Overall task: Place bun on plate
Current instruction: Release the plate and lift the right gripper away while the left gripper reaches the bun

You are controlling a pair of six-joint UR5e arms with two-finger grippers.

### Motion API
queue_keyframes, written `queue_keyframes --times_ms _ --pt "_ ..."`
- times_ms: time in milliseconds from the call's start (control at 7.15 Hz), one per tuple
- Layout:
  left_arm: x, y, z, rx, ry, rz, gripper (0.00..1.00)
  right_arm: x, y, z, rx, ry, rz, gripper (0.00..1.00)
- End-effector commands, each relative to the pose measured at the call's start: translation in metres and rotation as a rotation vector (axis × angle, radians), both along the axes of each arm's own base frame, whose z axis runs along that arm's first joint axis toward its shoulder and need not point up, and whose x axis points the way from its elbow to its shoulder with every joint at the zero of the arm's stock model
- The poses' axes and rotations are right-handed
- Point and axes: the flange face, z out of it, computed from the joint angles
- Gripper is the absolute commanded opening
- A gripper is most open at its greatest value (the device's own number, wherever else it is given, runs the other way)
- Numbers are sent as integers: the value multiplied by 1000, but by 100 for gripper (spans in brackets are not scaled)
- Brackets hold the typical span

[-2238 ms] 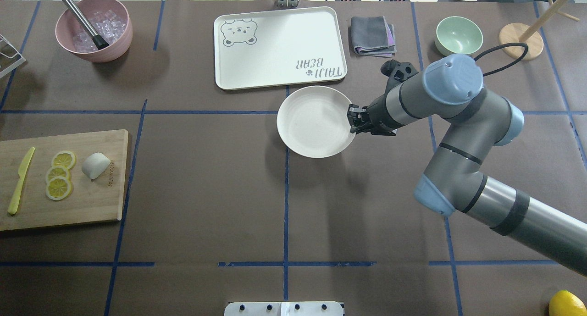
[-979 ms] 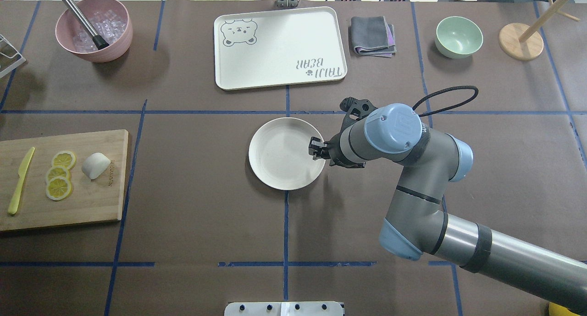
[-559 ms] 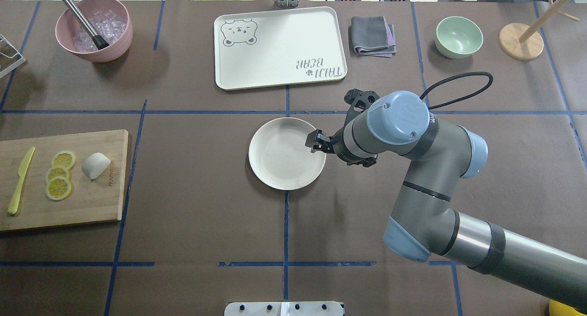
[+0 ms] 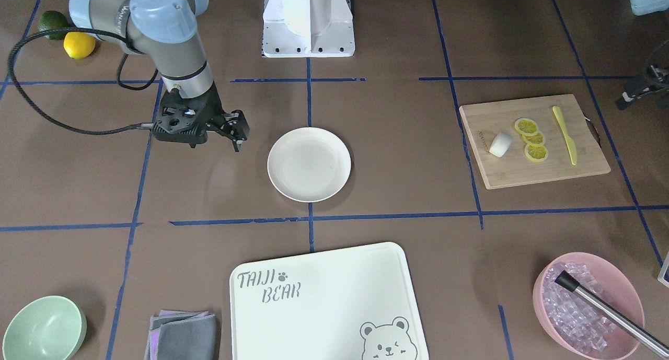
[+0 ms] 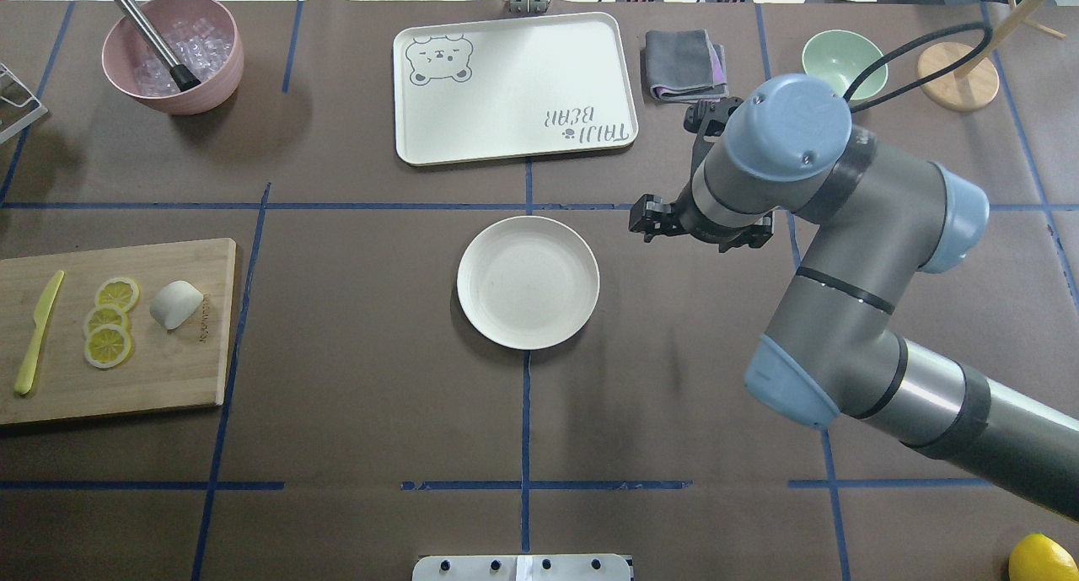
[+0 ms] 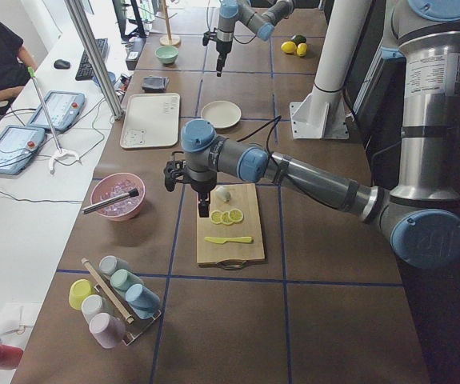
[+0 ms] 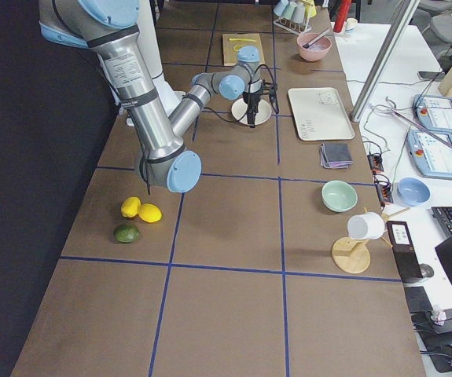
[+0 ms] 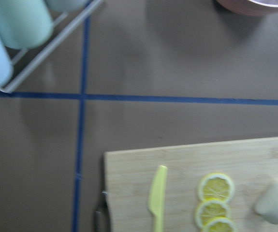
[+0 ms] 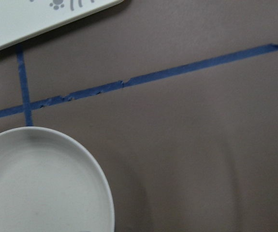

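Overhead exterior: right gripper [image 5: 645, 221], jaws apart and empty, has drawn back from the plate [image 5: 528, 282]; left gripper [image 6: 203, 210] grip cannot be told.

The plate [image 5: 528, 282] looks matt, the bun [image 5: 175, 303] smooth, the board [image 5: 152, 370] grained wood, the table cover [image 5: 362, 311] brown paper.

Bare counter [image 5: 354, 311] runs unobstructed from the wooden board [image 5: 169, 370] to the plate [image 5: 528, 282]. Lemon slices [image 5: 110, 321] crowd the bun [image 5: 175, 303] on the side toward the counter's left end; its other sides are free. The jaws of the right gripper [image 5: 645, 218] hang clear of the plate's rim, toward the right end, leaving the plate open from above.
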Motion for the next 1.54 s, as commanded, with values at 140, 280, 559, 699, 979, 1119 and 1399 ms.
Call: queue_keyframes --times_ms 140,280,559,699,979,1119,1399 --pt "139 36 -26 6 -14 -55 100 90 -48 43 72 50 -115 100" --pt "177 50 -27 16 -19 -61 100 114 -57 58 85 61 -144 100" --pt "210 57 -18 20 -19 -47 100 151 -64 91 116 93 -199 100" --pt "222 50 -11 23 -22 -39 100 165 -67 100 134 109 -215 100" --pt "236 33 -1 28 -42 -46 100 189 -69 115 121 83 -234 100" --pt "237 33 3 24 -48 -44 100 192 -69 116 117 77 -231 100" --pt "238 32 10 15 -58 -42 100 192 -70 115 117 77 -231 100"
